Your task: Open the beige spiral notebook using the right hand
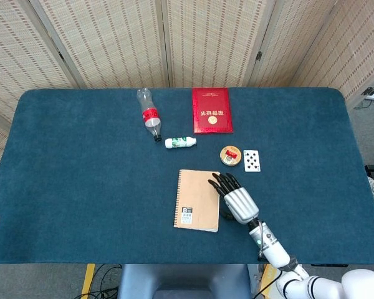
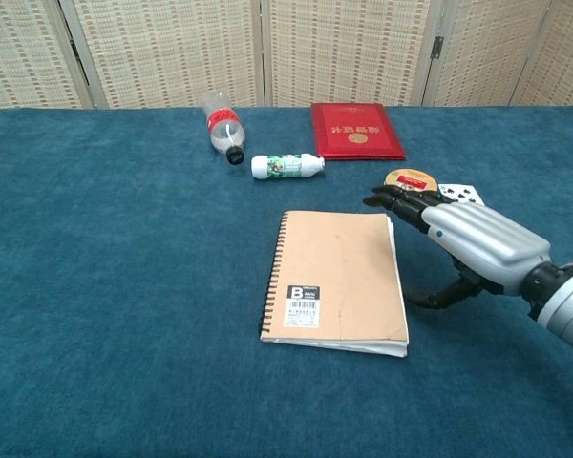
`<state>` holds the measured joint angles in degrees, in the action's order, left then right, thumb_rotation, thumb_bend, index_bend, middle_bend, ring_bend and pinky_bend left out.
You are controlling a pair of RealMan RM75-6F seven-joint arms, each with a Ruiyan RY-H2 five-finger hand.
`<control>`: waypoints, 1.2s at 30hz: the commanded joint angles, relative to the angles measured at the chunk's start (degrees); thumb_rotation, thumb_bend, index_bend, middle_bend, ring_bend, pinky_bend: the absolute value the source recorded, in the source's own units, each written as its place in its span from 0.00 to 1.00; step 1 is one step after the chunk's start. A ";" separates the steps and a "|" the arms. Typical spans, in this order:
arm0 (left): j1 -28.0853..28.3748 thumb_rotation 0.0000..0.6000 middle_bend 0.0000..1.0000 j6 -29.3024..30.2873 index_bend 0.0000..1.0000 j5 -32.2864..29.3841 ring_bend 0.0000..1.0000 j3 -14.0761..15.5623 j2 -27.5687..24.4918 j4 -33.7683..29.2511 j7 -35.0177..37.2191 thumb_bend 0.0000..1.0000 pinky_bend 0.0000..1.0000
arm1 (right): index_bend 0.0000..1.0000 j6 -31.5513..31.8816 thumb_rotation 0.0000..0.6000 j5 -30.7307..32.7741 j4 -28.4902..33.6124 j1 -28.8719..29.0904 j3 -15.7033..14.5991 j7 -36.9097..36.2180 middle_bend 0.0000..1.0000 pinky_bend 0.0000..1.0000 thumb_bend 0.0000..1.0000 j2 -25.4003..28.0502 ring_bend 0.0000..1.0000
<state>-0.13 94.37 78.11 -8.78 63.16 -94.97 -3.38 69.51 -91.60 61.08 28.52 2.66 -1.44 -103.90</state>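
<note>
One right hand [image 2: 468,240] we see at the closed beige spiral notebook's [image 2: 336,279] right edge, fingers [image 2: 401,202] extended, thumb low beside the pages, gripping nothing.

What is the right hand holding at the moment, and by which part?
Nothing is held. The right hand sits at the beige spiral notebook's right edge, fingers extended and thumb low beside that edge. The cover lies closed.

We are seeing the right hand [image 2: 468,243] covering part of the notebook's [image 1: 196,208] right edge in head view, so contact is unclear. Its arm is running off the frame edge. Card [image 2: 461,194] partly hidden; red booklet [image 1: 212,110] lettering too small.
</note>
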 commanded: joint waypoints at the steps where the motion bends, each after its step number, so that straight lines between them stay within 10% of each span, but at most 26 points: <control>1: -0.21 1.00 0.10 0.29 0.16 0.13 0.09 -0.09 -0.01 0.05 0.34 0.30 0.15 | 0.00 0.58 1.00 -0.22 -0.28 0.55 0.63 -0.18 0.00 0.00 0.33 -0.54 0.00; 21: -8.42 1.00 0.10 9.96 0.17 -4.06 0.09 -4.58 -4.88 0.67 20.73 0.30 0.15 | 0.00 -7.63 1.00 0.25 -9.57 17.48 9.50 2.22 0.00 0.00 0.34 -11.43 0.00; 36: -10.30 1.00 0.10 4.83 0.17 -9.83 0.09 -7.54 -7.32 4.05 31.26 0.30 0.15 | 0.00 -20.54 1.00 4.43 -32.12 36.01 14.20 -7.88 0.00 0.00 0.32 -26.10 0.00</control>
<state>-10.27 99.27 68.34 -16.21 55.94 -91.12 27.64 50.53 -87.74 31.32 62.47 16.47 -7.13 -128.18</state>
